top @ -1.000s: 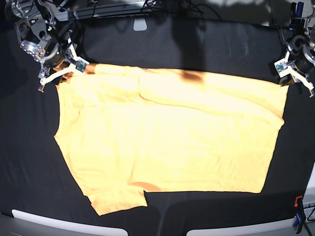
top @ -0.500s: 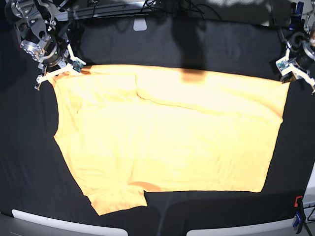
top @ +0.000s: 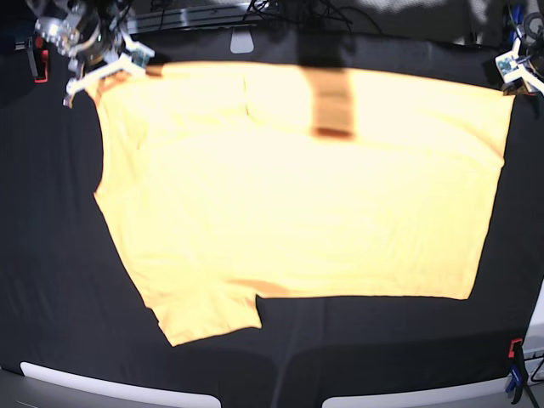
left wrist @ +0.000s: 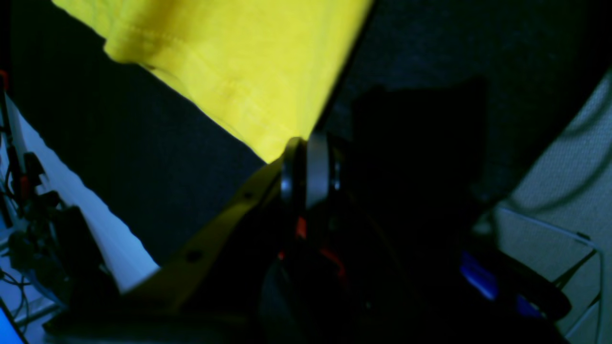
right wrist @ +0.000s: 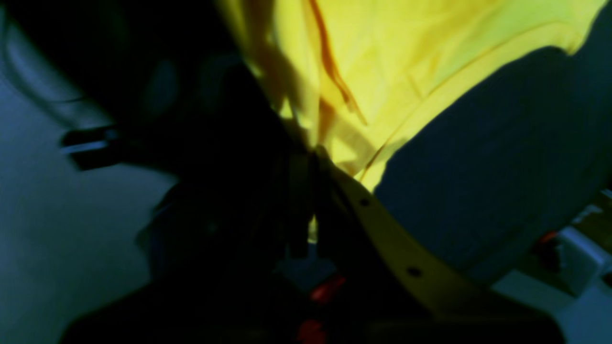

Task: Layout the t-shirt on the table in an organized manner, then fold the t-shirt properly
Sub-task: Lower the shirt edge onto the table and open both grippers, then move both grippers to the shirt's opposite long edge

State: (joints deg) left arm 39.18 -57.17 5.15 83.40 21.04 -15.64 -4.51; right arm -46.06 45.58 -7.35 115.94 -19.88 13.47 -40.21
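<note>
The pale yellow-orange cotton t-shirt is pinched at ten o'clock by the closed right gripper and at two o'clock by the closed left gripper, above the black-clothed table.

The t-shirt covers most of the table (side strips bare).

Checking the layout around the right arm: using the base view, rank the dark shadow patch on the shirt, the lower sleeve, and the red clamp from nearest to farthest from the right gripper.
From the right gripper:
1. Dark shadow patch, upper middle of the t-shirt.
2. Lower sleeve, near edge, left of centre.
3. Red clamp, bottom right corner.
</note>
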